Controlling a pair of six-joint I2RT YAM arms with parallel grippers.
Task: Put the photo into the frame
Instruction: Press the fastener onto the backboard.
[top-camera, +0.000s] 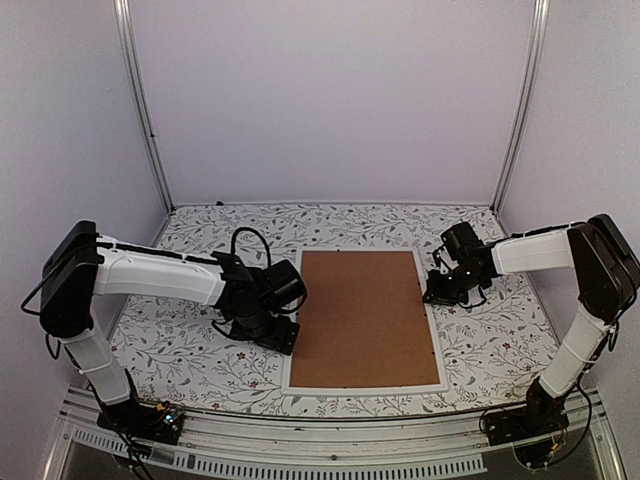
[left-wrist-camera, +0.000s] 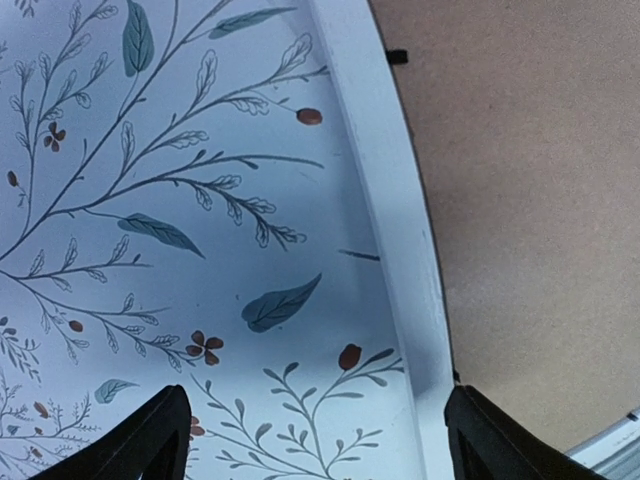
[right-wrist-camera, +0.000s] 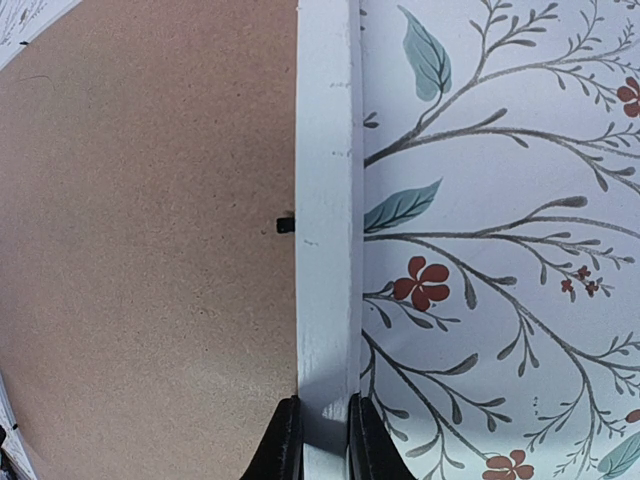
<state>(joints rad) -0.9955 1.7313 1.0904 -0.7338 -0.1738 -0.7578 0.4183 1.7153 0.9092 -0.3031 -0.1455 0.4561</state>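
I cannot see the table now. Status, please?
Left gripper open over left edge of frame. Right gripper shut on its right edge. Photo not visible; backing board in frame.

The brown board covers the whole inside of the frame, so whatever lies under it cannot be seen. The bottom edge of each wrist view crops the fingers: the right gripper shows only tips (pinching the frame's right rail), the left gripper two dark wide-set stubs.
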